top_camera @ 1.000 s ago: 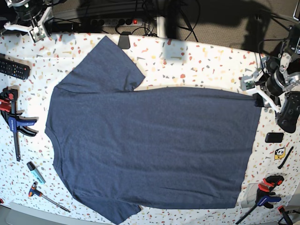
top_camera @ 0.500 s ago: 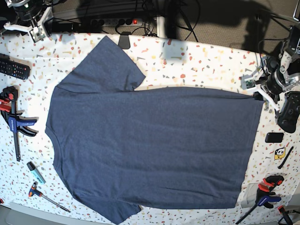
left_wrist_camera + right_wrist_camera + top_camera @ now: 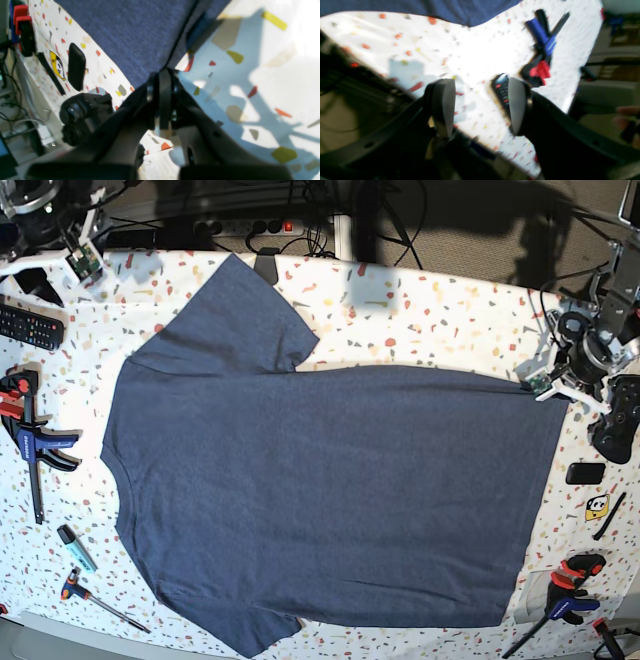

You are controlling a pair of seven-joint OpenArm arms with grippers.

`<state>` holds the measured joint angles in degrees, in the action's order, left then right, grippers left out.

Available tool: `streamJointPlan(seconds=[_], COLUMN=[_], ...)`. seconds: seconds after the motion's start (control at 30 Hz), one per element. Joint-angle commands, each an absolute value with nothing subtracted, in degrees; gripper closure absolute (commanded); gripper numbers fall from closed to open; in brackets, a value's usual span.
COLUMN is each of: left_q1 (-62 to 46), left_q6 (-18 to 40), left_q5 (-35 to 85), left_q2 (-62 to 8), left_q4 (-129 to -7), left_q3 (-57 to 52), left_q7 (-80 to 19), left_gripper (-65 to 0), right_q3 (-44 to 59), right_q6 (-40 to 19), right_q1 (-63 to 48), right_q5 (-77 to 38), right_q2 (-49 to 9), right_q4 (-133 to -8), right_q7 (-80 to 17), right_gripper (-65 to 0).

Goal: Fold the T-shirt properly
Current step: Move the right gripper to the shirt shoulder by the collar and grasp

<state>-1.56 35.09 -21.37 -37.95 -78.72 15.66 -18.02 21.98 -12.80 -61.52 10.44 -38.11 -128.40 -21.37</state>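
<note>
Left gripper (image 3: 161, 82) clenched on the hem corner of the T-shirt (image 3: 330, 500), which lies flat mid-table; right gripper (image 3: 480, 105) released, empty, off the shirt's sleeve corner above the remote (image 3: 502, 91).

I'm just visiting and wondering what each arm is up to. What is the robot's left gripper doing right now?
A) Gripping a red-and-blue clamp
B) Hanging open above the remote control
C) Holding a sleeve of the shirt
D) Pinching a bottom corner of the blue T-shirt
D: the left gripper has its jaws pressed together on the hem corner of the T-shirt, at the shirt's end away from the sleeves.
</note>
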Motion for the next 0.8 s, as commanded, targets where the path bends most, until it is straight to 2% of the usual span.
streamJointPlan(seconds=[0.0, 0.1, 0.43, 0.77], left_q1=[-1.9, -1.9, -1.9, -1.9], left_q6=[37.5, 37.3, 37.3, 37.3], left_q5=[-19.2, -18.8, -18.8, -18.8], left_q2=[-38.1, -38.1, -38.1, -38.1], left_q4=[-78.5, -78.5, -78.5, -78.5], left_q3=[16.0, 16.0, 16.0, 16.0], left_q7=[-18.0, -18.0, -18.0, -18.0], left_gripper=[0.0, 0.0, 0.0, 0.0], right_q3=[22.3, 19.5, -4.0, -15.7], right_q6=[-12.4, -16.8, -16.7, -16.7], right_q1=[-60.4, -56.1, -39.9, -26.9], right_q5=[11.7, 15.2, 29.9, 30.2], right_q2=[-39.0, -40.1, -41.8, -41.4], right_q4=[-128.5, -126.4, -111.9, -100.5], right_q7=[-18.7, -17.0, -18.1, -20.4], right_gripper=[-33.6, -33.6, -33.6, -33.6])
